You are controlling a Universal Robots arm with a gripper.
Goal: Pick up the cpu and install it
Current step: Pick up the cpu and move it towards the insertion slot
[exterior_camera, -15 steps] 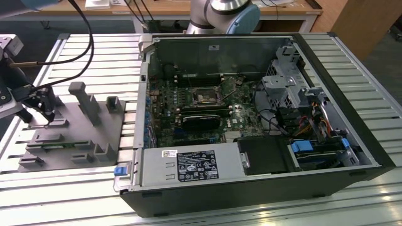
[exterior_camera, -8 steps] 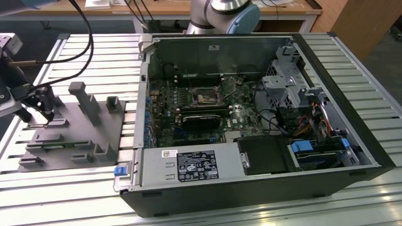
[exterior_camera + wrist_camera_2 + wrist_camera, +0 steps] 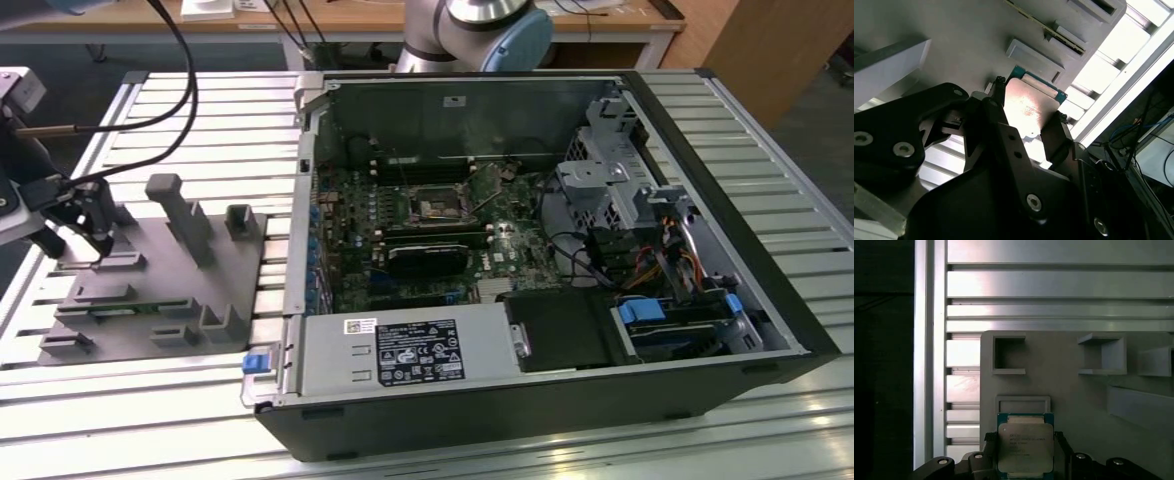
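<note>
The gripper [image 3: 78,243], pointing down at the exterior view's left, clamps the cpu [image 3: 1025,447] by opposite edges over the grey fixture plate [image 3: 147,290].

Cpu [image 3: 1025,447] between jaws over fixture [image 3: 240,275], at the exterior view's left of case [image 3: 534,420]

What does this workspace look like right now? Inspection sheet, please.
Surface: slatted aluminium table carrying a grey fixture tray and an open computer case.
Job's things: cpu over the tray, held by the gripper; motherboard socket inside the case.
Clutter: green memory module in the tray's holders.
Gripper: shut on the cpu's opposite edges.
Cables: black cables run to the arm's wrist; wiring inside the case.
Surroundings: wooden desk and arm base behind.
</note>
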